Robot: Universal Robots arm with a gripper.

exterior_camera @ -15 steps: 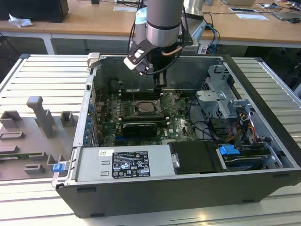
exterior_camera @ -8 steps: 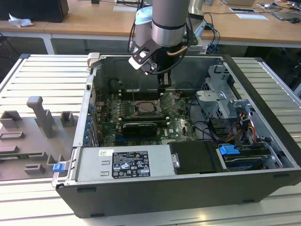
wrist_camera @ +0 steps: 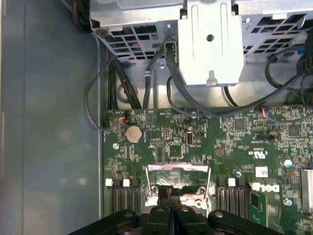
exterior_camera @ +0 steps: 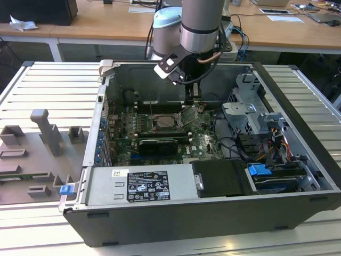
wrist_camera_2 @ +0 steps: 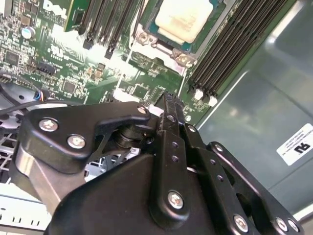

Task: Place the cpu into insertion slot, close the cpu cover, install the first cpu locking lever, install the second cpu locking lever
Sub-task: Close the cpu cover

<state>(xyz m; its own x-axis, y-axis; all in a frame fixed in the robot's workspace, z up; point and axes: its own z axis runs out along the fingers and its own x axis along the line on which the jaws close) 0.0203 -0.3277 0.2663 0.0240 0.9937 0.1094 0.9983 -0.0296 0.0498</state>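
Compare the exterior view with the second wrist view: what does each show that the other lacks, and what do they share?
The exterior view adds the white-labelled power supply box and the grey fixture outside the case. The second wrist view adds a close look at the pale-topped cpu. Both share the green motherboard, with the gripper above it.

Robotics lab or test workshop, probably. Open computer case (exterior_camera: 298,106) on ribbed metal desk (exterior_camera: 53,80), robot arm (exterior_camera: 200,21) over it, grey moulded fixtures (exterior_camera: 45,128) alongside. Wooden desks (exterior_camera: 106,24) behind carry cables, papers (exterior_camera: 285,17).
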